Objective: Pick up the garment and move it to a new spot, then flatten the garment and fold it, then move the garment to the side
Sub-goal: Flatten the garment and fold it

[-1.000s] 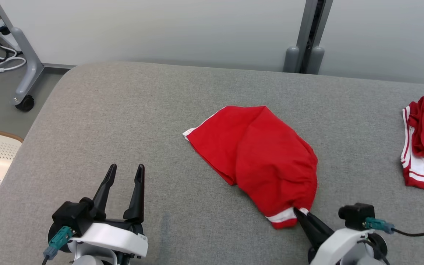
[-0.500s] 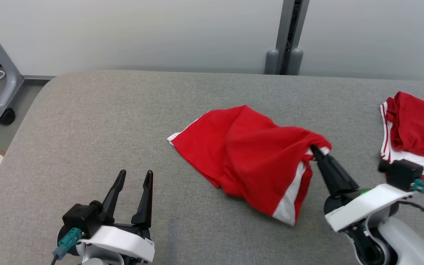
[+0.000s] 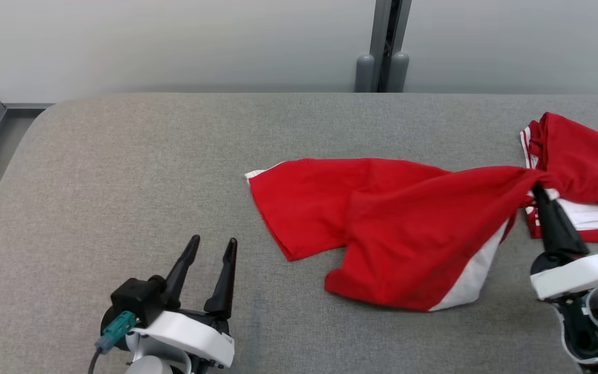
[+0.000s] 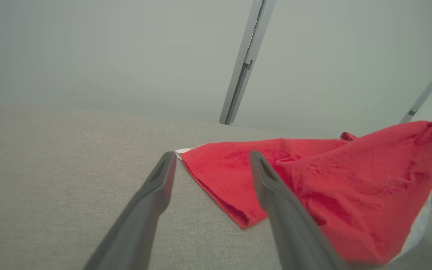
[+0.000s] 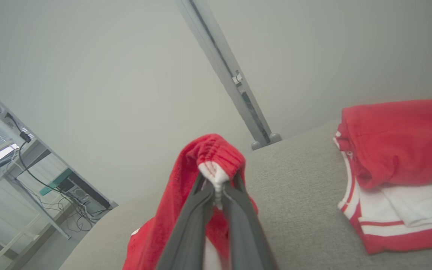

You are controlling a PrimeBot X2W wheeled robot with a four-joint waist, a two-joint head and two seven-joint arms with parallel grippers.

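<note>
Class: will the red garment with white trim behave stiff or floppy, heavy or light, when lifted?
Probably floppy: the red fabric garment with white trim drapes from the right pincer to the grey fabric table. Likely light: a fingertip pinch lifts it.

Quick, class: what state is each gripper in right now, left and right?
Left gripper: open, jaws apart, holding nothing.
Right gripper: shut on the red garment, pinching a bunched edge.
</note>
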